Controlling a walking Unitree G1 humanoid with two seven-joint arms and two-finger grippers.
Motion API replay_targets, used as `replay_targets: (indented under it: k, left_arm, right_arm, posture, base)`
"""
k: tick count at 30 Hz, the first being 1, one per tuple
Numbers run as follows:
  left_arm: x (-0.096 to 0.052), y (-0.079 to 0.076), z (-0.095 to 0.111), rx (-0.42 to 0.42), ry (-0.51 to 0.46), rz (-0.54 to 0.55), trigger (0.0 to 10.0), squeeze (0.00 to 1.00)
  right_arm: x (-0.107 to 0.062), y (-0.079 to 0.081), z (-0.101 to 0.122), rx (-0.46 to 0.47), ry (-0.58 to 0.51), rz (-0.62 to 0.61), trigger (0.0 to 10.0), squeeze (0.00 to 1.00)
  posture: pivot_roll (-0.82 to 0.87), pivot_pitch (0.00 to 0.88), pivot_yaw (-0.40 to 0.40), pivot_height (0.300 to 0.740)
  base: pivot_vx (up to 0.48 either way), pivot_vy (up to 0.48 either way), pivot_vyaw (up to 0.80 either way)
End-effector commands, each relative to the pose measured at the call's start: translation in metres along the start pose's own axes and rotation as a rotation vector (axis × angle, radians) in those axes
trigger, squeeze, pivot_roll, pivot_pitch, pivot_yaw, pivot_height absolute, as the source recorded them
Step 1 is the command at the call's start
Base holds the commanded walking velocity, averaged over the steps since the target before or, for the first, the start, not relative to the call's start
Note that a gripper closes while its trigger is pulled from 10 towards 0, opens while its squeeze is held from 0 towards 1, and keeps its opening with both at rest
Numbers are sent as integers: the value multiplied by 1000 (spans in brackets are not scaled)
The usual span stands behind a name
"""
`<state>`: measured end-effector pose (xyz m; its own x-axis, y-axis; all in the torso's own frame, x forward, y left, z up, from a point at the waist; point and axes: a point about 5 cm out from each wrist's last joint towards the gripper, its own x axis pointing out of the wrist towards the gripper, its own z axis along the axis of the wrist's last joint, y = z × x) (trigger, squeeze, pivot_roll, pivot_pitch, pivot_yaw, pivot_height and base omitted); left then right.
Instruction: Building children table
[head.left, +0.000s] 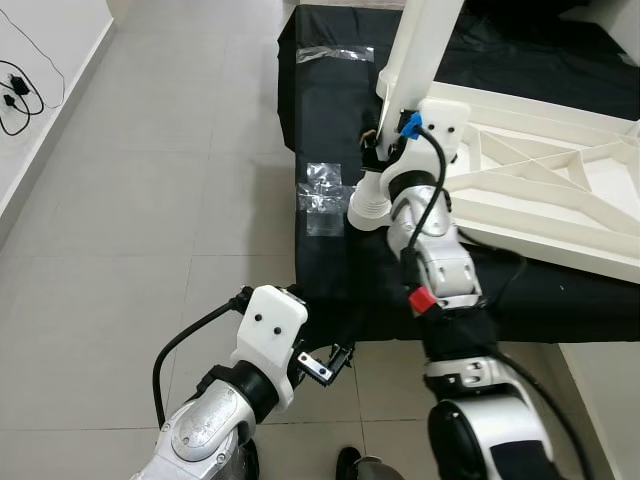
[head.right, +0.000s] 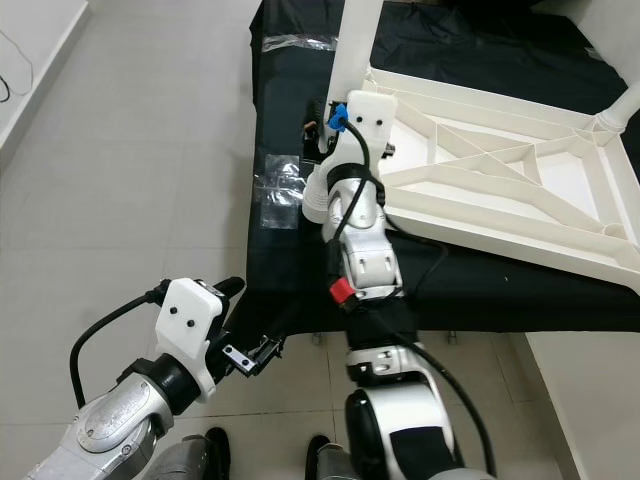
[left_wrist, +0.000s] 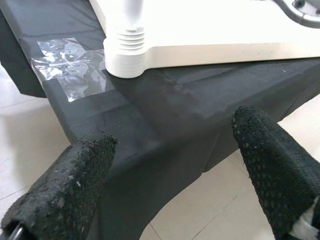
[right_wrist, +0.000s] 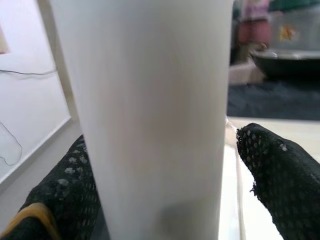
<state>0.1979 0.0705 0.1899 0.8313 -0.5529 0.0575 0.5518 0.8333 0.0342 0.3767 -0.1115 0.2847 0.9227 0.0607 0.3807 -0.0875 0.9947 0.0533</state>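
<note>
The white children's table top lies upside down on a black-covered bench. A white table leg stands upright at its near left corner. My right gripper is open around that leg low down; in the right wrist view the leg sits between both black fingers. A ribbed white socket sticks out at the top's corner. My left gripper hangs open just off the bench's front edge, with nothing between its fingers.
Patches of clear tape are stuck on the black cover near the socket, and another strip lies further back. Black cables hang against the white wall at the far left. A second white leg rises at the top's far right corner.
</note>
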Motion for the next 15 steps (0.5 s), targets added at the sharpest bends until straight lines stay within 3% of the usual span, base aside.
replay_targets:
  k: [1,7,15]
  left_arm:
    - [-1,0,-5,0,22,-3,10000,0]
    - [-1,-1,-4,11,18,-3,10000,0]
    - [-2,-2,-4,18,17,-5,10000,0]
  right_arm:
    - [2,-1,2,8,-17,40,10000,0]
    - [13,-12,-3,41,20,194,10000,0]
    - [21,-18,-4,47,25,297,10000,0]
  posture:
    - [114,229,-67,740]
    - [119,226,-75,740]
    - [123,217,-77,740]
  base:
    - [0,0,0]
    - [0,0,0]
    - [0,0,0]
